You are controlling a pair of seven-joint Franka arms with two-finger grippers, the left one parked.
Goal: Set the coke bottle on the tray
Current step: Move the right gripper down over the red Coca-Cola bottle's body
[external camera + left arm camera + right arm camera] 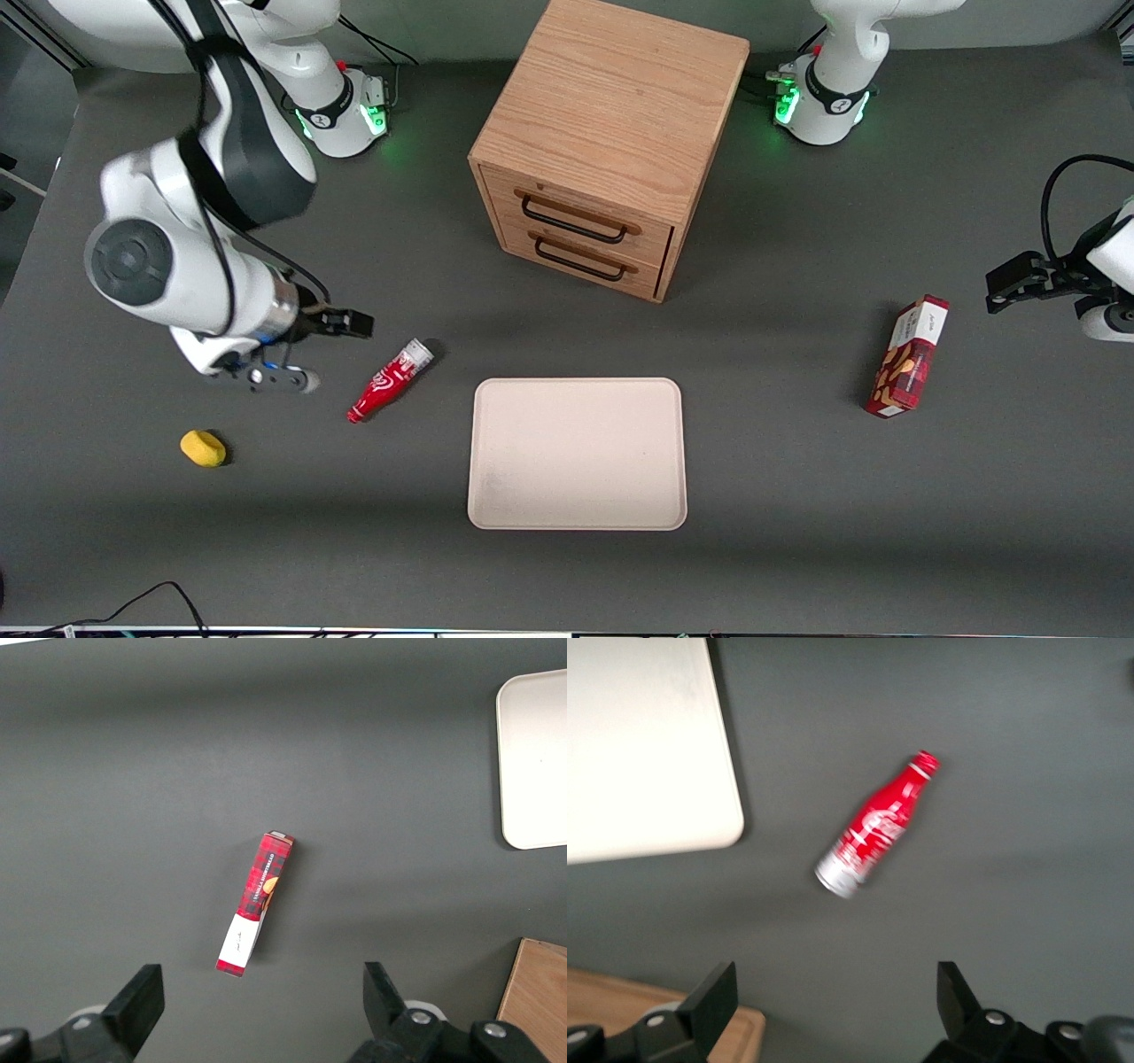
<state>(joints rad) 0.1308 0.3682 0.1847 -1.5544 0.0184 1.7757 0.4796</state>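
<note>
The coke bottle [390, 380] lies on its side on the dark table, red with white script, its silvery base end pointing toward the drawer cabinet and its cap nearer the front camera. The right wrist view shows the coke bottle [877, 826] lying apart from the tray [647, 744]. The cream tray [576, 452] sits flat beside the bottle, toward the parked arm's end, with nothing on it. My gripper [335, 354] hovers high above the bottle, toward the working arm's end. The gripper [837, 992] is open and holds nothing.
A wooden two-drawer cabinet [611, 151] stands farther from the front camera than the tray. A small yellow object [203, 447] lies near the working arm. A red snack box [908, 357] lies toward the parked arm's end, and the left wrist view shows the box [257, 904] too.
</note>
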